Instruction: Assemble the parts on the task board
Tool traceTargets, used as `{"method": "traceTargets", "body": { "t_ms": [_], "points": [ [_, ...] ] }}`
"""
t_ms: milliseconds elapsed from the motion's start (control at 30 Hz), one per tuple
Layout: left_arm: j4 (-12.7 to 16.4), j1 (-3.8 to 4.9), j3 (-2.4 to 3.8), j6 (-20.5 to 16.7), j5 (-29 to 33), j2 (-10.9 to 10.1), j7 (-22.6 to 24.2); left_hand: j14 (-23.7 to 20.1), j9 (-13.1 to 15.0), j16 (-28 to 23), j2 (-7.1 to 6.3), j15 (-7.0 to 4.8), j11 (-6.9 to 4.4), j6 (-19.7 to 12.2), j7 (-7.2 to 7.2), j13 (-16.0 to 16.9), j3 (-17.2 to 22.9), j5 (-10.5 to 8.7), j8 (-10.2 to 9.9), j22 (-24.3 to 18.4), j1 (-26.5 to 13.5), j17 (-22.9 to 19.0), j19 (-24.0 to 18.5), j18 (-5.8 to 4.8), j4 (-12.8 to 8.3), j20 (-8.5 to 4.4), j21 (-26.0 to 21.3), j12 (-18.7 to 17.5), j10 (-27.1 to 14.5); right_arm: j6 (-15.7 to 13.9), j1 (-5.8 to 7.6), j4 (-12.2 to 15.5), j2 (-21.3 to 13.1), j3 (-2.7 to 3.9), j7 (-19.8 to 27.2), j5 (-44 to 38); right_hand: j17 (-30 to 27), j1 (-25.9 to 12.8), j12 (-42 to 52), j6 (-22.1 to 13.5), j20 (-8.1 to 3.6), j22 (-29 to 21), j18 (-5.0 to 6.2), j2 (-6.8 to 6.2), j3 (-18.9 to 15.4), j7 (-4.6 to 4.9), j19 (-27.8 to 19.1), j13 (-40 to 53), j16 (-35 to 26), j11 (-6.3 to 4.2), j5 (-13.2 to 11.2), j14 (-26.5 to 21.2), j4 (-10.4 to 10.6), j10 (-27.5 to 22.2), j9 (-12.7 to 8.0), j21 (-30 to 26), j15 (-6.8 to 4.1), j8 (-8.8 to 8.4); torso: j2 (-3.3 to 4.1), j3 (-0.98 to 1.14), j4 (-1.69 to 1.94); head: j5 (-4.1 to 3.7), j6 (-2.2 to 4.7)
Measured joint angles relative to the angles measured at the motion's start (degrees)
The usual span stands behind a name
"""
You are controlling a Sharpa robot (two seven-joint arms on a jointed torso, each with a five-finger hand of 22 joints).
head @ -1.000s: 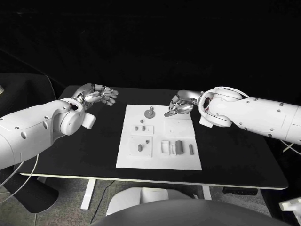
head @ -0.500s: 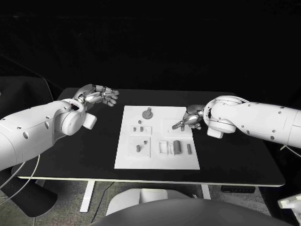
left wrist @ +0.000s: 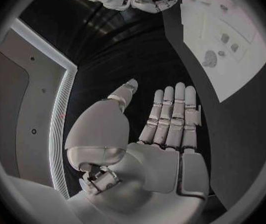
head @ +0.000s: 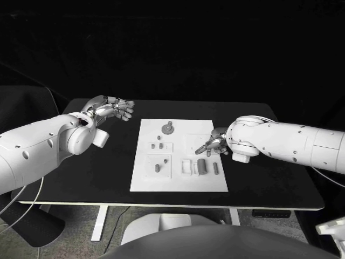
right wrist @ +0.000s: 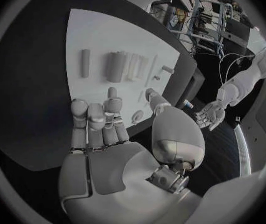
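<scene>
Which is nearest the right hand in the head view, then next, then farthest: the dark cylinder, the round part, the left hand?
1. Dark cylinder, just below the right hand, board's near right.
2. Round part, board's far edge.
3. Left hand, off the board's left.

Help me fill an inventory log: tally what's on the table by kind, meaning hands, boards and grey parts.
Hands: 2, left hand and right hand
Task board: 1
Grey parts: about 8 in the head view; the smallest are hard to separate
Total: about 11
</scene>
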Motion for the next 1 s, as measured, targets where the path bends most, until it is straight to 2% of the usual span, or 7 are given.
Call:
{"method": "traceTargets", "body": {
  "t_ms": [367,567,1000],
  "points": [
    [0.2,0.0,0.0,0.2,0.0,0.0,0.0,0.0,0.0,0.0,0.23,0.0,0.0,0.0,0.0,0.0,-0.2,0.0,0.0,0.0,-0.2,-0.1,0.0,0.0,0.2,0.0,-0.2,0.0,0.0,0.9,-1.93,-2.4,2.3,-0.37,-0.6,-2.6,0.0,-0.7,0.0,-0.1,0.0,-0.1,0.0,0.69,0.0,0.06,0.0,0.0,0.0,0.0,0.0,0.0,0.3,0.0,0.0,0.0,0.06,0.0,0.05,-0.02,0.04,0.24,-0.44],
    [0.2,0.0,0.0,0.3,0.0,0.0,0.0,0.0,0.0,0.0,0.0,0.0,0.0,0.0,0.0,0.0,-0.2,0.0,0.0,0.0,-0.5,-0.1,0.0,0.0,0.2,0.0,-0.2,0.0,0.0,1.8,-2.12,-3.0,2.5,-0.36,-0.8,-3.6,0.1,-0.5,0.0,-0.1,0.0,0.0,-0.01,1.31,0.0,0.08,0.0,0.1,0.0,-0.19,0.0,-0.2,0.3,-0.2,0.0,0.0,0.02,0.0,0.06,-0.02,-0.03,0.41,-0.63],
    [0.4,-0.01,0.0,0.4,0.1,-0.1,0.0,0.0,0.0,0.0,0.0,0.0,0.0,0.0,0.0,0.0,-0.3,0.0,0.0,0.0,-0.5,0.0,0.0,0.0,0.3,0.0,-0.2,0.0,0.0,3.5,-2.83,-3.5,3.3,-0.38,-0.9,-4.5,0.2,-0.5,0.0,-0.3,-0.2,0.0,0.0,1.75,0.3,0.09,-0.2,0.2,0.0,-0.19,0.0,-0.4,0.1,-0.2,0.0,0.0,0.04,0.0,0.07,-0.03,-0.15,0.53,-0.7]
  ]
}}
